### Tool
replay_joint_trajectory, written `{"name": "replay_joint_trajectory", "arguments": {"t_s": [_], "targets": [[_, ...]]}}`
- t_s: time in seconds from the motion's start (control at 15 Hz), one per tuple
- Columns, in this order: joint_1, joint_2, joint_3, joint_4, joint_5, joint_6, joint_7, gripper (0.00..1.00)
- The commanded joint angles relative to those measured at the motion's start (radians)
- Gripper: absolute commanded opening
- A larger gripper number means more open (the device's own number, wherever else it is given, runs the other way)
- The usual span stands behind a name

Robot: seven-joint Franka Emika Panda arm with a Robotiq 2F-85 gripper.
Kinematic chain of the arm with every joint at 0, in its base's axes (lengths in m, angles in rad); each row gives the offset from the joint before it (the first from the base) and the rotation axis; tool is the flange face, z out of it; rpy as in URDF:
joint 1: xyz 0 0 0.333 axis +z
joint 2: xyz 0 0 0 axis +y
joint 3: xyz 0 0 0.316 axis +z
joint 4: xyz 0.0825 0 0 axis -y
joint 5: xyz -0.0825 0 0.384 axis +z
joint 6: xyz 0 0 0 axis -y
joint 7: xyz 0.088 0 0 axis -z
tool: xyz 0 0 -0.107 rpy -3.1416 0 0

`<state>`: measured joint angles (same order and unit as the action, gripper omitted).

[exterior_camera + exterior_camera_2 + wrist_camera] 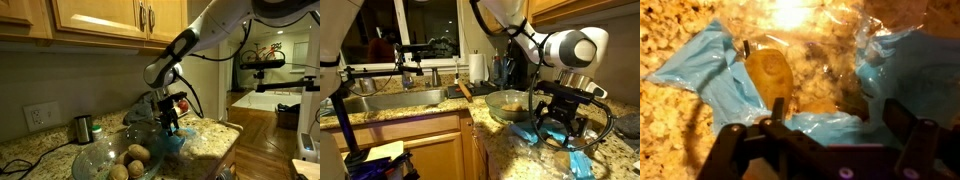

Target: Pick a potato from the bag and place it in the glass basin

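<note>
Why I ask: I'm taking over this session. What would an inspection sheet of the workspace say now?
surface: speckled granite counter, no spill seen.
job's things: light-blue bag lies open on the counter, a potato inside; glass basin beside it already holds potatoes.
clutter: silver cup by the wall; paper towel roll near the sink.
tool: open, low over the bag, holding nothing.
cables: black cable loops beside the wrist.
surroundings: wooden cabinets, wall outlet, dark window.
</note>
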<state>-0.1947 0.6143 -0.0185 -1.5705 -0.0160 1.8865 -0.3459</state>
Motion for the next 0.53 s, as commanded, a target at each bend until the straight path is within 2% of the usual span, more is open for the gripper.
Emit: {"name": "replay_joint_trajectory", "arguments": {"t_s": [0.0,0.27,0.47], "targets": [[-0.015,-0.007,0.007,0.009,0.029,-0.053,-0.035,1.00],[-0.019,-0.008,0.004,0.007,0.033,-0.070,-0.038,1.00],[-0.020,-0.003,-0.004,-0.004,0.016,-0.031,-0.054,1.00]]}}
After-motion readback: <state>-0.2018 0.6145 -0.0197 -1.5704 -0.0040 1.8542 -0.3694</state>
